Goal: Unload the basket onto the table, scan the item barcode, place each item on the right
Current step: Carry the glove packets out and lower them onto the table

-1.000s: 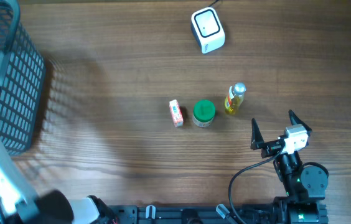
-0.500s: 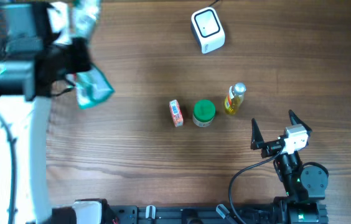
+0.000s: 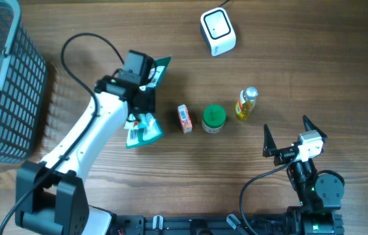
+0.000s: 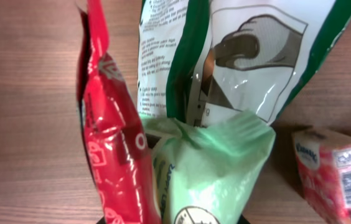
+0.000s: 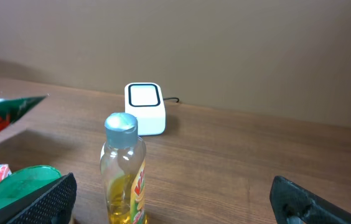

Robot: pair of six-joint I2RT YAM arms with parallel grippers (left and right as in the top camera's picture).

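Left claw [image 3: 143, 103] appears clamped on the packets [image 4: 225, 81], held just ahead of it. Scanner [image 3: 217, 31] sits well apart, forward-right. Pick-up judged done; no barcode presented yet. Right claw [image 3: 287, 132] open, idle.

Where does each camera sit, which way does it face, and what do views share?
Overhead: above the table, looking straight down; left arm and right arm show.
Left wrist: on the left arm, close on held snack packets; left tool hidden.
Right wrist: low, facing the scanner; open right tool shows, fingers at both corners.
Shared: pink carton in all three.
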